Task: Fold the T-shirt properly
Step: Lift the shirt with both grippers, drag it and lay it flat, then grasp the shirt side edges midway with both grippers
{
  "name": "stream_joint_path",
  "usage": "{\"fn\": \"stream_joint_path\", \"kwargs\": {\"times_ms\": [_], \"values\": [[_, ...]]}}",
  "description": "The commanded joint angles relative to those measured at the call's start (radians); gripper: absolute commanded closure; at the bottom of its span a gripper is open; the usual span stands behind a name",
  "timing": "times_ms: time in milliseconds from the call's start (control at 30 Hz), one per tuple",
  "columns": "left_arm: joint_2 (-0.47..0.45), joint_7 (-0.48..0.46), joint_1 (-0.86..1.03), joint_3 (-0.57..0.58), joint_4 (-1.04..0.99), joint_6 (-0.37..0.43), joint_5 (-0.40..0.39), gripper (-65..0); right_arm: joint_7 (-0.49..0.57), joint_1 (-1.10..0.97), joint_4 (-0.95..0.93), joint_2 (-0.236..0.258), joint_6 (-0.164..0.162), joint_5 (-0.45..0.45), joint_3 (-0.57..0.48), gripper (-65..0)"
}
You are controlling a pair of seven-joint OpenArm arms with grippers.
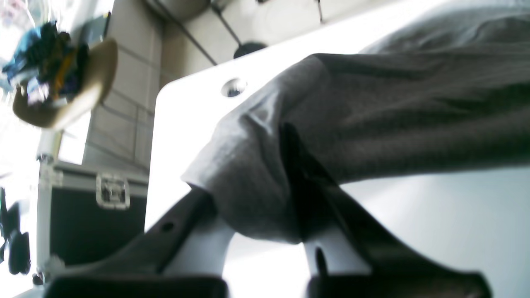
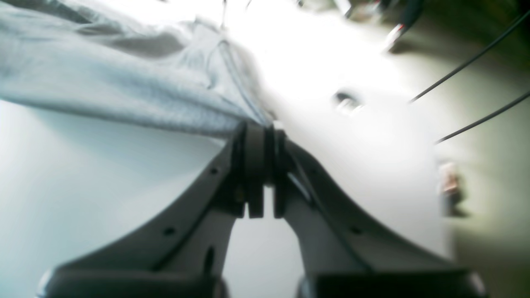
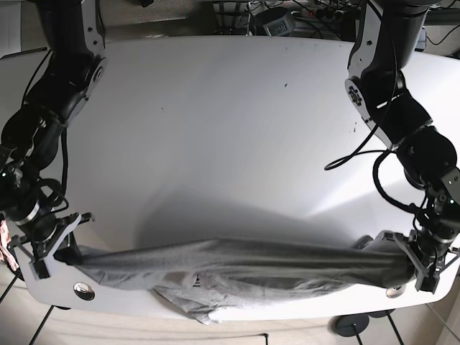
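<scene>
left claw (image 1: 265, 215) grips T-shirt (image 3: 237, 269) | right claw (image 2: 261, 145) apparently clamps hem | table (image 3: 230, 129)

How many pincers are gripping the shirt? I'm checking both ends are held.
2. The left pincer is clamped on the T-shirt at the base view's right end; the right pincer pinches its other end, at that view's left.

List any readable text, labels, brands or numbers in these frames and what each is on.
None can be read.
Grey T-shirt: a small pale mark shows on the fabric in the base view, too small to read.
Clutter on the round stand in the left wrist view: colourful items, too blurred to read.
White table: only dark specks.
</scene>
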Motion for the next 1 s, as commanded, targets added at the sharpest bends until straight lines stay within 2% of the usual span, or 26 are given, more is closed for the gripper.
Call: {"fn": "stream_joint_path", "kwargs": {"times_ms": [33,100,200,333,400,567,767,800,833,900,933,967,1000], "values": [[-0.008,-0.029,0.09,0.003,0.073,0.006,-0.015,0.0,0.074,-0.125,0.053,-0.012,0.0,0.038,0.026,-2.1],[-0.005,-0.052,0.208,-0.015,0.118,0.006,-0.015,0.0,0.122,-0.258,0.065,-0.023,0.0,0.042,0.034,-2.1],[0.013,-0.144,0.386,-0.057,0.15,0.006,-0.015,0.0,0.191,-0.453,0.068,-0.057,0.0,0.042,0.034,-2.1],[0.018,-0.155,0.504,-0.113,0.153,0.006,-0.015,0.0,0.264,-0.612,0.068,-0.065,0.0,0.048,0.034,-2.1],[0.021,-0.155,0.558,-0.169,0.153,0.006,-0.015,0.0,0.277,-0.685,0.068,-0.065,0.0,0.096,0.046,-2.1],[0.022,-0.155,0.639,-0.244,0.149,0.006,-0.015,0.0,0.278,-0.754,0.067,-0.06,0.002,0.102,0.133,-2.1],[0.022,-0.155,0.742,-0.242,0.187,0.006,-0.015,0.0,0.278,-0.8,0.063,-0.055,0.002,0.099,0.176,-2.1],[0.022,-0.155,0.764,-0.241,0.204,0.006,-0.015,0.0,0.278,-0.809,0.063,-0.055,0.013,0.099,0.181,-2.1],[0.022,-0.153,0.787,-0.239,0.219,0.006,-0.015,0.0,0.278,-0.824,0.067,-0.055,0.04,0.099,0.181,-2.2],[0.022,-0.151,0.817,-0.239,0.227,0.006,-0.015,-14.4,0.277,-0.843,0.07,-0.057,0.065,0.104,0.182,-2.5],[0.022,-0.151,0.837,-0.239,0.228,0.006,-0.015,-26.1,0.274,-0.849,0.082,-0.059,0.065,0.105,0.181,-3.3],[0.022,-0.151,0.843,-0.238,0.228,0.006,-0.015,-33.3,0.272,-0.849,0.1,-0.063,0.065,0.104,0.179,-6.0],[0.022,-0.151,0.84,-0.23,0.224,0.006,-0.015,-39.7,0.27,-0.85,0.125,-0.065,0.065,0.107,0.179,-15.2]]}}
